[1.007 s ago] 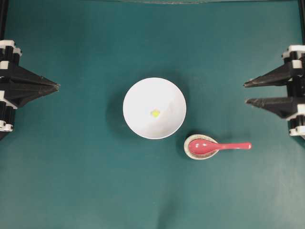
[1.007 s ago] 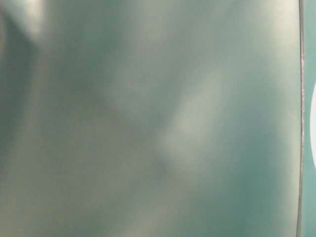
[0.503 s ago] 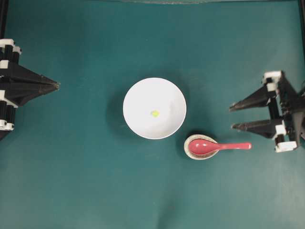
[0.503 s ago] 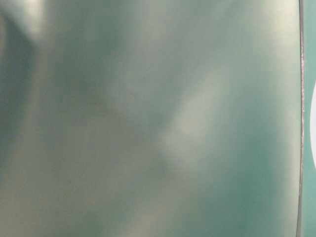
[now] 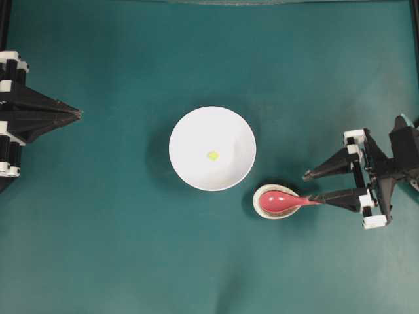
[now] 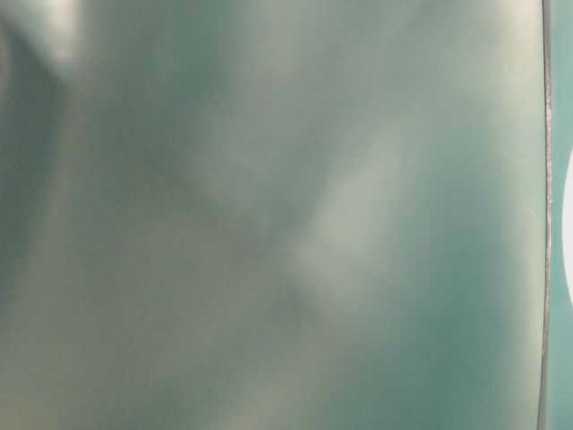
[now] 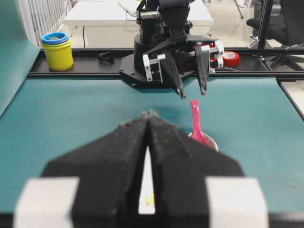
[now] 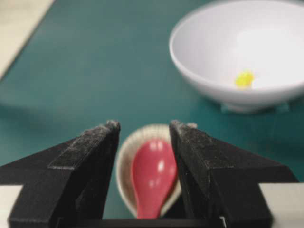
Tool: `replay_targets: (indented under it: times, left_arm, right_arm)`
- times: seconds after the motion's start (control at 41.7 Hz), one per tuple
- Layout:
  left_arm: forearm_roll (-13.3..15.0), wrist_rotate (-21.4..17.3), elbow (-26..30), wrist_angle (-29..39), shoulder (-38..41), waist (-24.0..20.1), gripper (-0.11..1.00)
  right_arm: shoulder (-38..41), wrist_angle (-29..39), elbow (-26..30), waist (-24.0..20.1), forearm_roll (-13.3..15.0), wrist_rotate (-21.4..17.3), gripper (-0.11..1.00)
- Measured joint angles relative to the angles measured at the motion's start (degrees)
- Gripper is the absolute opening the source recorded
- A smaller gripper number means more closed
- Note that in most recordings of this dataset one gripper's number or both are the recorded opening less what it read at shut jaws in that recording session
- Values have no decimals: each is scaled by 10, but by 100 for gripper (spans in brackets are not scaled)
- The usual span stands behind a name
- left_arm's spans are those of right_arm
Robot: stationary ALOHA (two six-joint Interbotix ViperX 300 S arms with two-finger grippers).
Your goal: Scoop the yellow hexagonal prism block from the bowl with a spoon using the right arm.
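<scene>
Now the right gripper (image 5: 313, 186), jaws open, has advanced left over the spoon (image 5: 285, 201) handle; left gripper (image 5: 77, 116) closed, grasp pending.

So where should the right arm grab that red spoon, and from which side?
Grip the spoon by its straight handle, coming from the right of the overhead view: the scoop sits in the spoon rest, while the handle sticks out free toward the open right gripper.
</scene>
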State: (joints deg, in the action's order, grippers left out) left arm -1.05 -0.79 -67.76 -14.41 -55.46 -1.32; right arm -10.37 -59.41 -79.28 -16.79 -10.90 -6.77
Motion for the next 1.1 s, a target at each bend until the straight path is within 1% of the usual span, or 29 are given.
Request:
replay_targets:
  times: [0.072,0.264,0.408,0.527,0.623,0.743,0.911,1.103]
  left_arm:
    - [0,0,0,1,1,-1,0]
    - [0,0,0,0,1,-10,0]
    - [0,0,0,-2,1,-16,0]
    - [0,0,0,-2,1,-17,0]
    - [0,0,0,-3,1,-17,0]
    - [0,0,0,-3,1,-17,0]
    - [0,0,0,-3,1,-17,0]
    - [0,0,0,-2,1,-17,0]
  right_arm:
    - [33,-30,-5,-20,-25,0,53]
    - [107,-89,-10,-68,-78,0,53]
    - [149,-125,-9,-100,-108,0,53]
    - [177,-138,-4,-122,-134,0,53]
    - [193,-142,-1,-134,-147,0,53]
    - [207,-142,4,-143,-150,0,53]
    - [215,-141,4,-143,-155,0,53]
    - [215,-118,5,-143,-163,0,52]
